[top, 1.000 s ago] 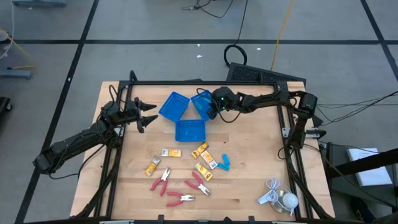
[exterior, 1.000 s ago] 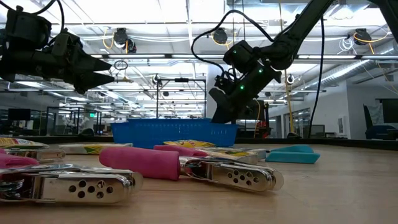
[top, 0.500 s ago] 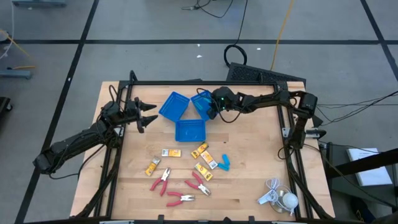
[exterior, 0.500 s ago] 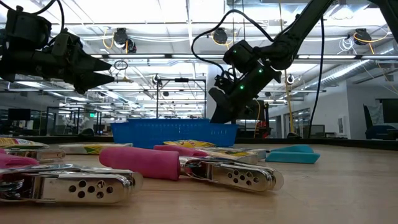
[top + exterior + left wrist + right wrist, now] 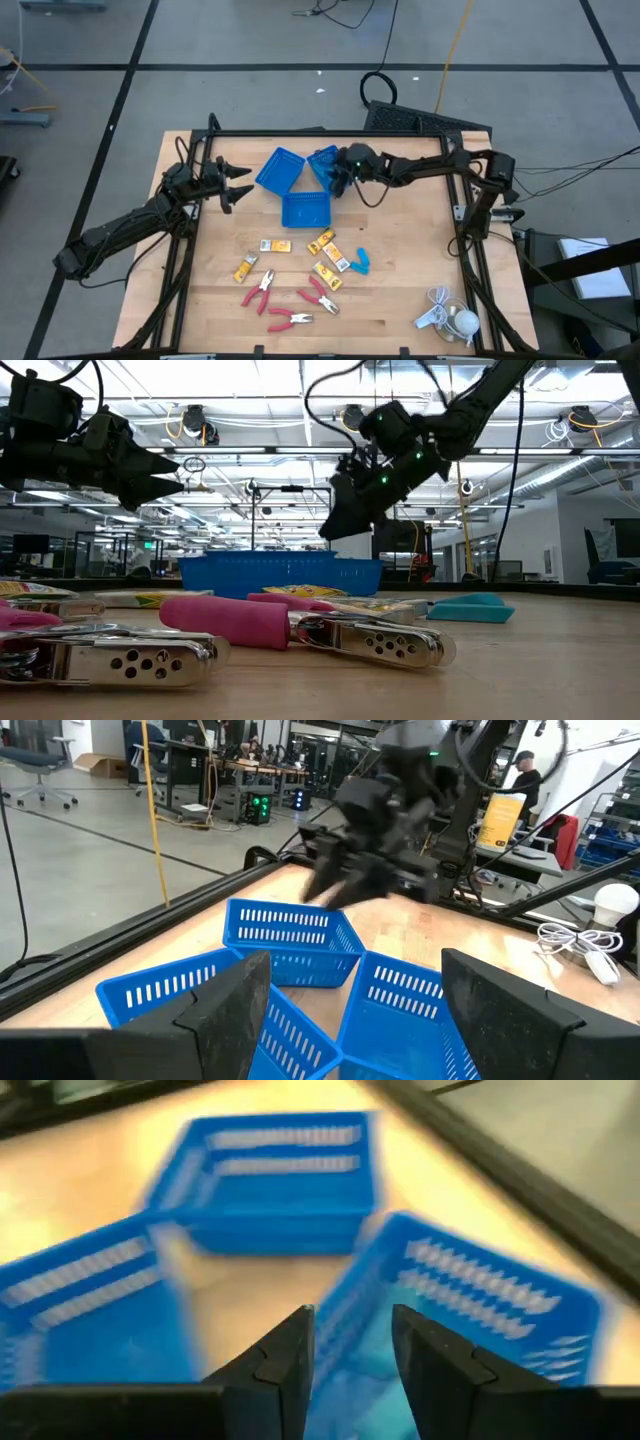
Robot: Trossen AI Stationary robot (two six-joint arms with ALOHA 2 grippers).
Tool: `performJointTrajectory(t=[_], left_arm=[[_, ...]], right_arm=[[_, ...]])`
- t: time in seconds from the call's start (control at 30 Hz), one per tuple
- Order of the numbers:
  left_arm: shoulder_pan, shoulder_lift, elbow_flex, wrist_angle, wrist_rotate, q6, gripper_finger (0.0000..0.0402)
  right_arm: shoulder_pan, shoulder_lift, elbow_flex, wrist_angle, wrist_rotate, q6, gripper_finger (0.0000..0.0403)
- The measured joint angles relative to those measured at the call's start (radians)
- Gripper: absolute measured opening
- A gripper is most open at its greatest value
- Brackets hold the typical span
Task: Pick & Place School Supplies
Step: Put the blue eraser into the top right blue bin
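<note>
My right gripper (image 5: 336,180) (image 5: 333,526) hovers open above the far blue tray (image 5: 322,160) (image 5: 480,1310), touching nothing; pale blue shapes (image 5: 365,1375) show inside that tray. My left gripper (image 5: 240,186) (image 5: 345,1020) waits wide open in the air left of the trays. On the table's near half lie several yellow-orange packets (image 5: 275,246), one light-blue piece (image 5: 360,264) (image 5: 470,607) and three red-handled pliers (image 5: 290,320) (image 5: 330,635), all flat on the wood.
Three square blue trays sit close together: far-left tray (image 5: 280,168), the far one under my right gripper, and a nearer one (image 5: 305,210) (image 5: 280,572). A white corded gadget (image 5: 450,320) lies at the near right corner. A black frame rail (image 5: 330,133) borders the far edge.
My right gripper has risen above the far tray and shifted a little toward the table's left, most of it in the last half second. The left arm and the supplies on the table have kept still.
</note>
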Motion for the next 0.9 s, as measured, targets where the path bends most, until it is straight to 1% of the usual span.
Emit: performJointTrajectory(t=[0.07,0.17,0.27,0.37,0.47,0.53,0.6,0.67,0.77,0.83,0.9], left_arm=[[0.0,0.0,0.0,0.0,0.0,0.0,0.0294],[0.0,0.0,0.0,0.0,0.0,0.0,0.0294],[0.0,0.0,0.0,0.0,0.0,0.0,0.0294],[0.0,0.0,0.0,0.0,0.0,0.0,0.0294],[0.0,0.0,0.0,0.0,0.0,0.0,0.0294],[0.0,0.0,0.0,0.0,0.0,0.0,0.0294],[0.0,0.0,0.0,0.0,0.0,0.0,0.0294],[0.0,0.0,0.0,0.0,0.0,0.0,0.0294],[0.0,0.0,0.0,0.0,0.0,0.0,0.0294],[0.0,0.0,0.0,0.0,0.0,0.0,0.0294],[0.0,0.0,0.0,0.002,0.0,0.0,0.0294]], right_arm=[[0.041,-0.031,-0.002,-0.056,-0.028,-0.002,0.0128],[0.122,-0.072,0.0,-0.136,-0.018,-0.009,0.0127],[0.219,-0.11,0.0,-0.287,0.045,-0.008,0.0134],[0.319,-0.13,0.0,-0.451,0.113,0.04,0.015],[0.417,-0.129,-0.001,-0.583,0.138,0.156,0.0174],[0.473,-0.123,-0.001,-0.648,0.163,0.266,0.019],[0.514,-0.106,-0.001,-0.711,0.174,0.394,0.0205],[0.54,-0.103,-0.002,-0.769,0.16,0.513,0.0217],[0.555,-0.107,0.0,-0.764,0.105,0.666,0.0223],[0.57,-0.106,0.0,-0.761,0.081,0.712,0.0223],[0.587,-0.106,-0.001,-0.763,0.079,0.733,0.0222]])
